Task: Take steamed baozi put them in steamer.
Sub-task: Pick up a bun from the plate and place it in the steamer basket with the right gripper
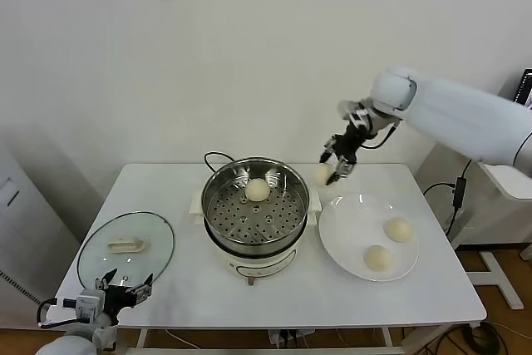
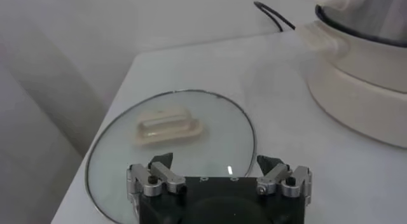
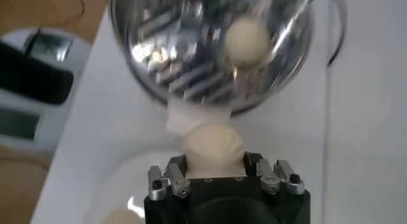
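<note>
My right gripper (image 1: 337, 167) is in the air just past the steamer's (image 1: 256, 205) right rim, over the table (image 1: 166, 288) between steamer and plate (image 1: 345, 230). Fingers clamped on one bun (image 1: 323, 175); in the right wrist view that bun (image 3: 212, 144) sits between the fingertips, bulging out in front of the gripper (image 3: 216, 174).

Steamer (image 3: 191, 53) stands mid-table on its white base, black cord trailing off behind. One bun (image 1: 258, 189) already lies on the perforated tray, toward the far side; the wrist view shows it (image 3: 248, 41) there too.

Plate is just right of the steamer, close to it. Two buns on the plate: one (image 1: 399, 229) at the right side, one (image 1: 378, 257) nearer the front edge. They lie apart, not touching.

My left gripper (image 1: 125, 293) is low at the front left corner of the table, idle, beside the near edge of the glass lid (image 1: 125, 247). Fingers spread apart, nothing between them; in the left wrist view the gripper (image 2: 219, 174) hovers over the lid's (image 2: 172, 142) rim. Lid lies flat on the table left of the steamer, its white handle (image 2: 168, 128) facing up. Steamer base (image 2: 356, 85) shows off to one side in that view.
</note>
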